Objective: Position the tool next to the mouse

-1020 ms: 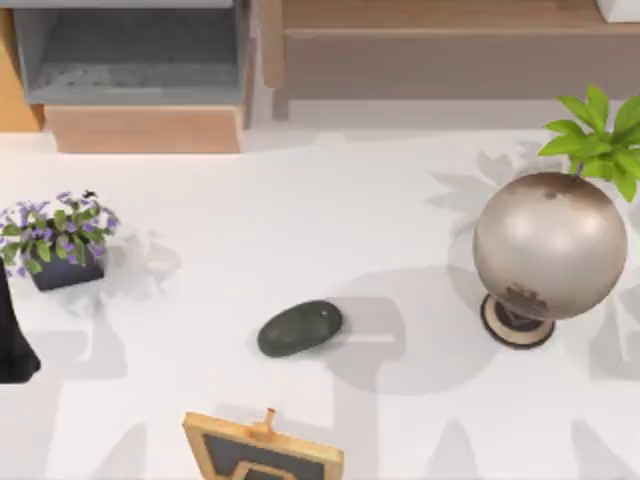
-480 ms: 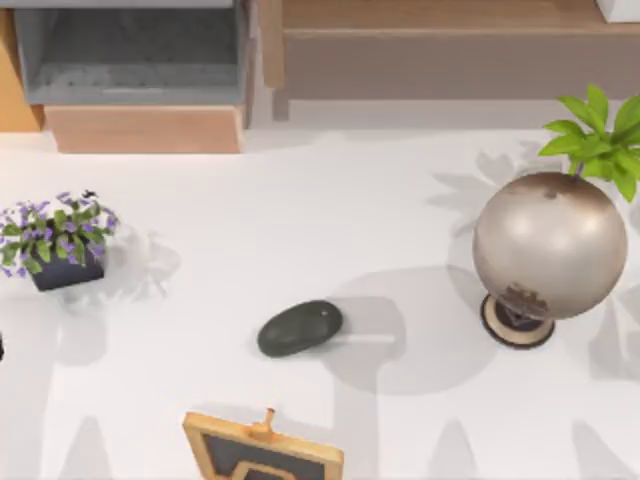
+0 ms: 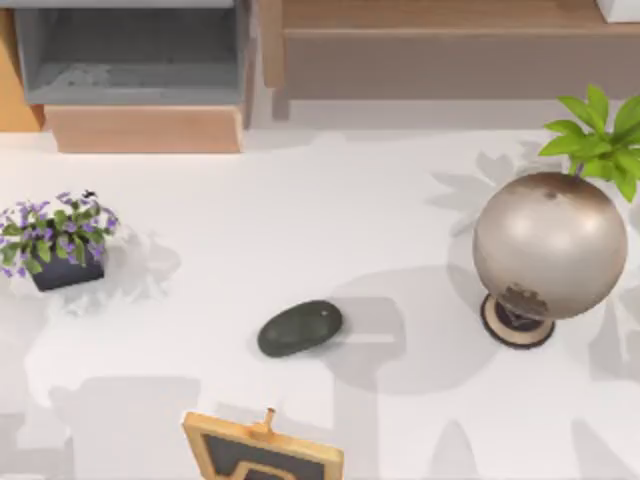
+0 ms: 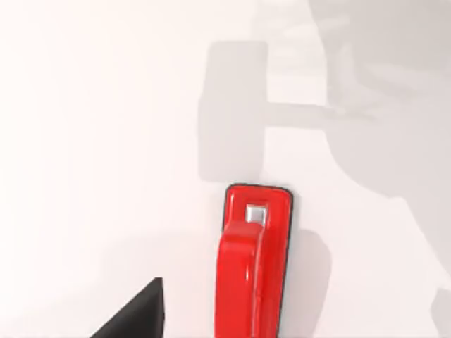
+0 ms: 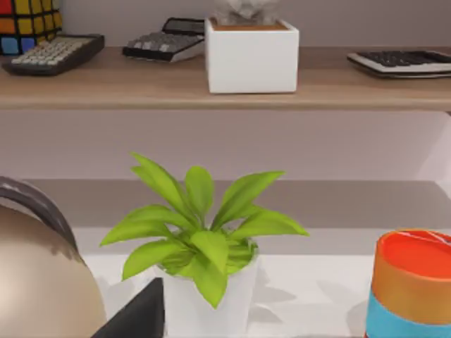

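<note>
Since a second ago, the dark arm at the top view's left edge has left that view, and a broad shadow now lies on the near-left tabletop; the mouse and ornaments have not shifted.

Top view: the dark grey-green, smooth oval mouse (image 3: 299,328) lies near the middle of the white tabletop (image 3: 300,220). A pot of purple flowers (image 3: 58,240) stands at the left, a large metallic sphere on a stand (image 3: 548,258) at the right with a green leafy plant (image 3: 598,135) behind it, and a wood-framed little board (image 3: 262,450) at the near edge.

Left wrist view: the small, narrow, bright red tool (image 4: 254,264) with a silvery square near its tip lies flat on the tabletop, directly beneath the camera. A dark wedge of the left pincer (image 4: 137,313) shows beside it, not touching; how far it is open cannot be told, and nothing appears held.

Right wrist view: the right arm looks toward the leafy plant, the sphere, a striped orange and blue cup (image 5: 409,285) and a shelf (image 5: 225,88) carrying calculators; its pincer's state cannot be told.

Judgement: the tool looks light, rigid and glossy, so possibly slippery. Gripping across its narrow width near mid-length seems soundest.
</note>
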Robot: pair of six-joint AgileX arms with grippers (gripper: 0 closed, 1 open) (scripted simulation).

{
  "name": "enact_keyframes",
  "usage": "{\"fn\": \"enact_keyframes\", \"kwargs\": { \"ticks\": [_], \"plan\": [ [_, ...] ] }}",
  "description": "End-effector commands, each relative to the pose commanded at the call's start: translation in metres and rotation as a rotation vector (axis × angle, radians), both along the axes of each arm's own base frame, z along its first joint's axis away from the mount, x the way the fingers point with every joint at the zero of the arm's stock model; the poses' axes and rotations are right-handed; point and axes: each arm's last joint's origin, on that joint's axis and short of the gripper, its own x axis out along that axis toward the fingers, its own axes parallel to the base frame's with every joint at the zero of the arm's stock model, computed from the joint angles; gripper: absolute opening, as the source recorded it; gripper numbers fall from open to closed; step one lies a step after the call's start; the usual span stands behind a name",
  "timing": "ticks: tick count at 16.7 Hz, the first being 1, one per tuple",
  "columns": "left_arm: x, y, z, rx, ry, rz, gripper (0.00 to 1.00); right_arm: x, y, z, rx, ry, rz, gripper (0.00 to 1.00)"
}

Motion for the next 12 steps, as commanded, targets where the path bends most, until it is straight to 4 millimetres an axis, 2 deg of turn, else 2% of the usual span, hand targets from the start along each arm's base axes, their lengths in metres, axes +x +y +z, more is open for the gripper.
{"fn": "enact_keyframes", "kwargs": {
  "ticks": [4,7,9,12],
  "plan": [
    [0.037,0.039,-0.022,-0.077,0.302,-0.016,1.0,0.0,0.0,0.0,0.0,0.0,0.0,1.0],
    [0.052,0.06,-0.038,-0.134,0.439,-0.03,1.0,0.0,0.0,0.0,0.0,0.0,0.0,1.0],
    [0.056,0.068,-0.044,-0.156,0.484,-0.036,1.0,0.0,0.0,0.0,0.0,0.0,0.0,1.0],
    [0.057,0.07,-0.045,-0.162,0.494,-0.037,1.0,0.0,0.0,0.0,0.0,0.0,0.0,1.0]
  ]
}}
